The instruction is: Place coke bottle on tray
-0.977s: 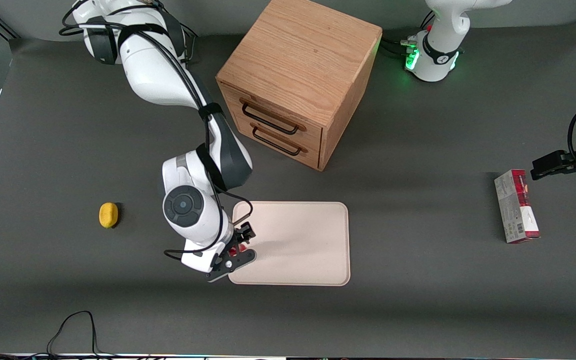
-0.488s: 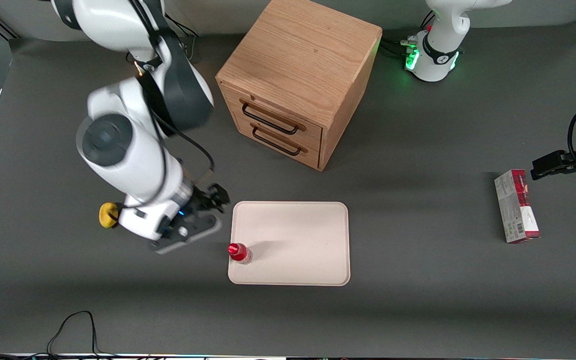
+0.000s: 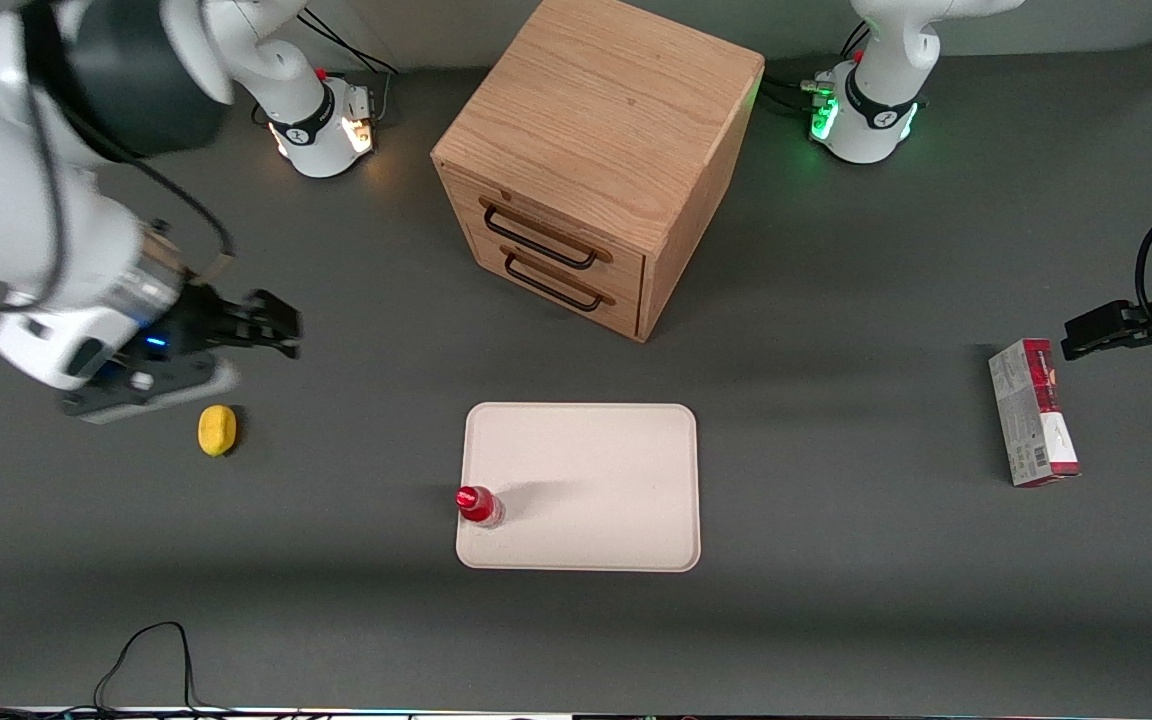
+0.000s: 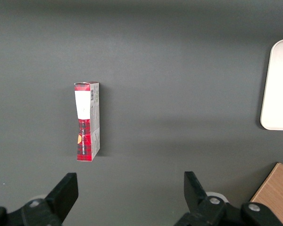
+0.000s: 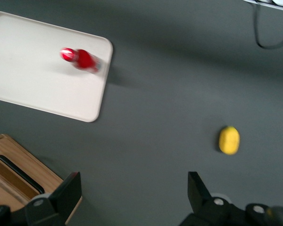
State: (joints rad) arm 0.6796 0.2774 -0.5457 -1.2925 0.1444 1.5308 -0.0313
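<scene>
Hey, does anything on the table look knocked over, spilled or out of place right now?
Nothing stands out. The coke bottle stands upright on the tray, close to its edge. The gripper hangs open above the table near the lemon.

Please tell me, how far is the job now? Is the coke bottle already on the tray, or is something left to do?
It looks done: the coke bottle stands upright on the tray, near the edge toward the working arm's end. The gripper is open and empty, high above the table near the lemon, well away from the bottle. Nothing is in hand, and nothing seems left except parking the arm.
</scene>
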